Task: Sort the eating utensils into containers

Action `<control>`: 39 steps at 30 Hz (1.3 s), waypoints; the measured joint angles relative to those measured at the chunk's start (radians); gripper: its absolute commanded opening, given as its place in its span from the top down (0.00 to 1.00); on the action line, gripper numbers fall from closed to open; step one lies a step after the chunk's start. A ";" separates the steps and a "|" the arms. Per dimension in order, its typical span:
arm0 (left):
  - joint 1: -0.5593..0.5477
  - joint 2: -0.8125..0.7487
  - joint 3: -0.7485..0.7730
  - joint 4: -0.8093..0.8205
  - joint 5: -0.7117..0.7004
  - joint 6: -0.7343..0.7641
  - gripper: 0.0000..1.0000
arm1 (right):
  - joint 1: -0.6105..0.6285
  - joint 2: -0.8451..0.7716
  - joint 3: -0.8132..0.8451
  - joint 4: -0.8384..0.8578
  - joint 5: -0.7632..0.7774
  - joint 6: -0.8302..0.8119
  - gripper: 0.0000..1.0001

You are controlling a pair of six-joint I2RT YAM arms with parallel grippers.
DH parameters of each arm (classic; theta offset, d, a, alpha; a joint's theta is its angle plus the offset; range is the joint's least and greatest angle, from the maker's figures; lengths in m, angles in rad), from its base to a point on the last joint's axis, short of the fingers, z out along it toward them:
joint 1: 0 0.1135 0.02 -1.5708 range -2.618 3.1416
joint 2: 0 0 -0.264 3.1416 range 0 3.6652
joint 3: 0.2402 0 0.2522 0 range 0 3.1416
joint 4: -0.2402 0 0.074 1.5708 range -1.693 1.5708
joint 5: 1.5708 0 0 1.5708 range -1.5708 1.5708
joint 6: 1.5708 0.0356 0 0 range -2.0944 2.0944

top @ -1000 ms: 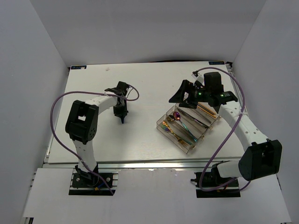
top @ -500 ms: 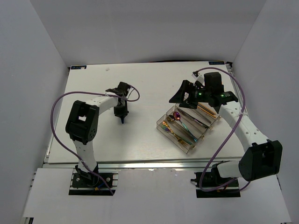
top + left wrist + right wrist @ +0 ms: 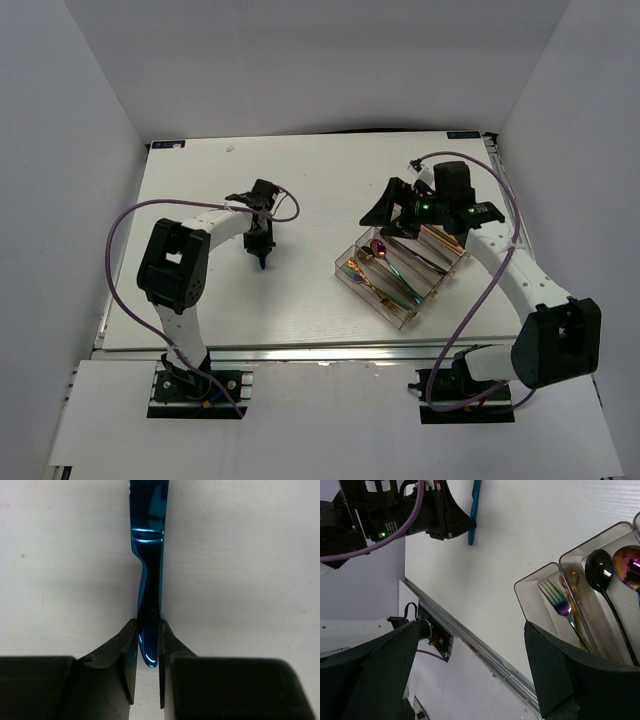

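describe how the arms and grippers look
The left arm and right arm have white links, black joint housings and a looping purple cable. The left gripper and right gripper are black with wedge-shaped fingers. A green light glows at the right wrist.

Left wrist view: blue utensil (image 3: 150,575) head cut off by top edge, kind unclear. Handle end partly hidden inside left gripper (image 3: 148,626). Top view: that utensil too small to make out. Right gripper (image 3: 392,215) covers the tray (image 3: 400,315) far corner. Right wrist view: tray and iridescent spoon (image 3: 631,562) cut by right edge.
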 measured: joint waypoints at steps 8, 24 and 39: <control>-0.050 -0.021 0.003 -0.132 0.001 -0.011 1.00 | 0.087 0.076 -0.011 0.121 0.014 0.061 0.11; -0.064 -0.218 -0.004 -0.179 0.026 -0.075 1.00 | 0.180 0.249 -0.025 0.373 0.101 0.264 0.11; -0.064 -0.284 -0.028 -0.177 0.069 -0.085 1.00 | 0.349 0.532 0.148 0.441 0.128 0.448 0.11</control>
